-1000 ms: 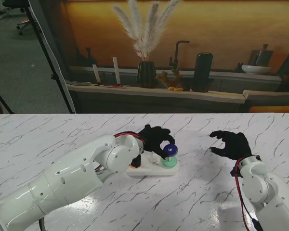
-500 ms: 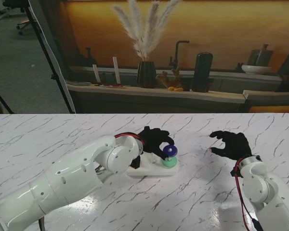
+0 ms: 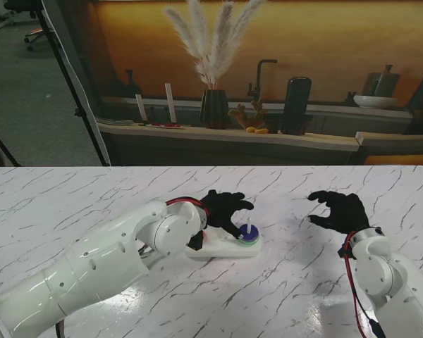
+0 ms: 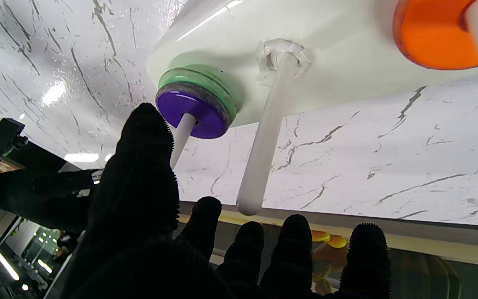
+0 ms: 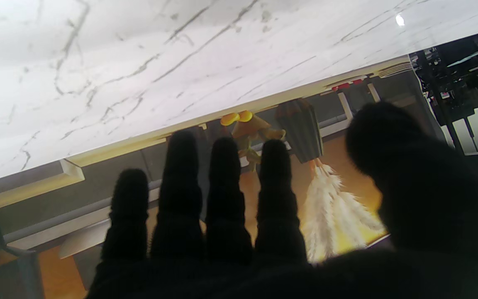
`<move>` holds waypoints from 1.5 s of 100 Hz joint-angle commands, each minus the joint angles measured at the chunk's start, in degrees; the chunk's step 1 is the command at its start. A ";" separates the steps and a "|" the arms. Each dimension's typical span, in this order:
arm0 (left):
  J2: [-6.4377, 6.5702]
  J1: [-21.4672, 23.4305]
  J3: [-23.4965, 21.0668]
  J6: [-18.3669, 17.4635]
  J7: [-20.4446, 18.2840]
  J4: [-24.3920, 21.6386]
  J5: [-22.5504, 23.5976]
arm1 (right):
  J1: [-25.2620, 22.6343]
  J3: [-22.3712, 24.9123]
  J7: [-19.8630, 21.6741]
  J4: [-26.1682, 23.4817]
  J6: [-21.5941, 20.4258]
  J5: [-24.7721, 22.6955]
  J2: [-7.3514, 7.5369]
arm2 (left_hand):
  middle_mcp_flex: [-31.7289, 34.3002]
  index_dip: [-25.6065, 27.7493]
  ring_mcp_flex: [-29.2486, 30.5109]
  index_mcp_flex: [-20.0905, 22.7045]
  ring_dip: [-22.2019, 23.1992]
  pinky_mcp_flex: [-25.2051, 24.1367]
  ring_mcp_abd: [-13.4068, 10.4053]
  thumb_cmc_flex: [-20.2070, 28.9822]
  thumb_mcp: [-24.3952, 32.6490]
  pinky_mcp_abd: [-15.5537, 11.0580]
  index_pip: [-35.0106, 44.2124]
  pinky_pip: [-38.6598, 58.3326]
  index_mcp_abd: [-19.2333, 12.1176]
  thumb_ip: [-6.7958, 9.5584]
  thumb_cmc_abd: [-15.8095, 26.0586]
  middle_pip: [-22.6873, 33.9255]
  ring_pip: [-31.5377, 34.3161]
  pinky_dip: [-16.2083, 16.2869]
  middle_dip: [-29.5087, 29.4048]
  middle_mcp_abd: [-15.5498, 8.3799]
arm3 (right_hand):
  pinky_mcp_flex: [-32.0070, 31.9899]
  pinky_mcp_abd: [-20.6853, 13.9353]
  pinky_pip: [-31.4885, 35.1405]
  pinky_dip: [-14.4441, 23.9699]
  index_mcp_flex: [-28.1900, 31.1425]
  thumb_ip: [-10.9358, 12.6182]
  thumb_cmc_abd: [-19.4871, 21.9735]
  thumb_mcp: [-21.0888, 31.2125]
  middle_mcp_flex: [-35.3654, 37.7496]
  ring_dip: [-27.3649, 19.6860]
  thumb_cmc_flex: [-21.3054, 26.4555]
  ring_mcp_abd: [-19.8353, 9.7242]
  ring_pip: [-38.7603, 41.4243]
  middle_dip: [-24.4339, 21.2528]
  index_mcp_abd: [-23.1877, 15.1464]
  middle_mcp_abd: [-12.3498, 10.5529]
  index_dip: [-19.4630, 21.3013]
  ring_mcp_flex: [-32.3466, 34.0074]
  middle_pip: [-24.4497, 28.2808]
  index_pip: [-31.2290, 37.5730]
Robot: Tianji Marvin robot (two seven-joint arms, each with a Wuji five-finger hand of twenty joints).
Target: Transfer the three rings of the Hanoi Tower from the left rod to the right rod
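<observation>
The small purple plastic ring [image 4: 193, 114] had dropped down the thin white right rod [image 4: 179, 139] within the last second: a moment earlier it had sat high near the rod's tip between black fingers, and now it lay flat on the wider pale green ring [image 4: 206, 81] at the foot of that rod, on the white plastic base [image 3: 222, 248]. By my reckoning that made two rings delivered, with the orange ring [image 4: 434, 35] on the far rod, past the bare middle rod [image 4: 264, 137], the one left to move. The black-gloved left hand [image 3: 224, 209] hung just over the right rod with its fingers spread and nothing in them, apparently clear of the purple ring. The right hand [image 3: 338, 209] hovered well apart to the right over the white marble-patterned table [image 3: 70, 204], fingers loosely curled, holding nothing.
</observation>
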 commanded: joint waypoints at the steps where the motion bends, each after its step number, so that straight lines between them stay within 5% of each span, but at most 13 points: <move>1: 0.44 1.29 -1.11 -1.36 -0.57 -0.95 0.64 | -0.19 -0.22 -0.11 0.07 -0.07 -0.03 -0.34 | -2.74 -0.60 -1.54 -1.54 -0.17 -0.98 0.67 -1.22 1.37 0.52 -0.84 0.68 1.04 2.20 -1.17 -0.80 -1.19 -0.09 -0.41 0.88 | -0.35 17.80 1.08 -0.49 -0.33 2.41 0.66 0.78 -0.09 -0.45 0.29 0.07 0.83 -0.12 -0.74 -0.02 0.58 -1.15 0.52 0.91; 42: 3.90 11.44 -14.86 -2.59 -4.71 -8.95 8.84 | 0.07 -0.90 -0.05 0.33 0.03 0.12 -0.36 | -2.60 -0.68 -1.76 -0.77 -0.29 -0.89 1.09 -2.51 0.93 0.53 -0.41 0.83 1.08 1.15 0.81 -0.63 -1.16 -0.01 -0.56 0.93 | -0.35 17.81 1.11 -0.49 -0.30 2.43 0.84 0.76 -0.04 -0.43 0.25 0.10 0.87 -0.12 -0.76 -0.07 0.56 -1.13 0.53 0.86; 79: 4.87 19.60 -24.49 -2.11 -6.10 -13.11 13.61 | 0.68 -1.89 -0.09 0.80 -0.12 0.49 -0.41 | -2.20 -0.61 -1.79 -0.55 -0.35 -0.99 1.18 -2.74 0.25 0.48 -0.27 0.78 1.20 0.83 1.32 -0.56 -1.20 0.00 -0.58 0.92 | -0.35 17.72 1.13 -0.49 -0.24 2.46 0.91 0.80 0.01 -0.41 0.24 0.06 0.93 -0.11 -0.83 -0.15 0.59 -1.08 0.59 0.94; 150: 3.90 26.61 -27.21 -0.57 2.02 -8.17 13.02 | 1.06 -2.74 0.32 1.07 0.20 1.06 -0.44 | -1.74 -0.28 -1.46 -0.51 -0.03 -0.83 1.14 -3.89 -0.10 0.83 -0.01 1.52 1.27 1.12 -0.28 -0.30 -0.85 0.48 -0.28 0.59 | -0.39 17.65 1.18 -0.51 -0.09 2.49 1.25 0.83 -0.09 -0.39 0.42 0.10 1.04 -0.12 -0.80 -0.18 0.60 -1.09 0.65 1.06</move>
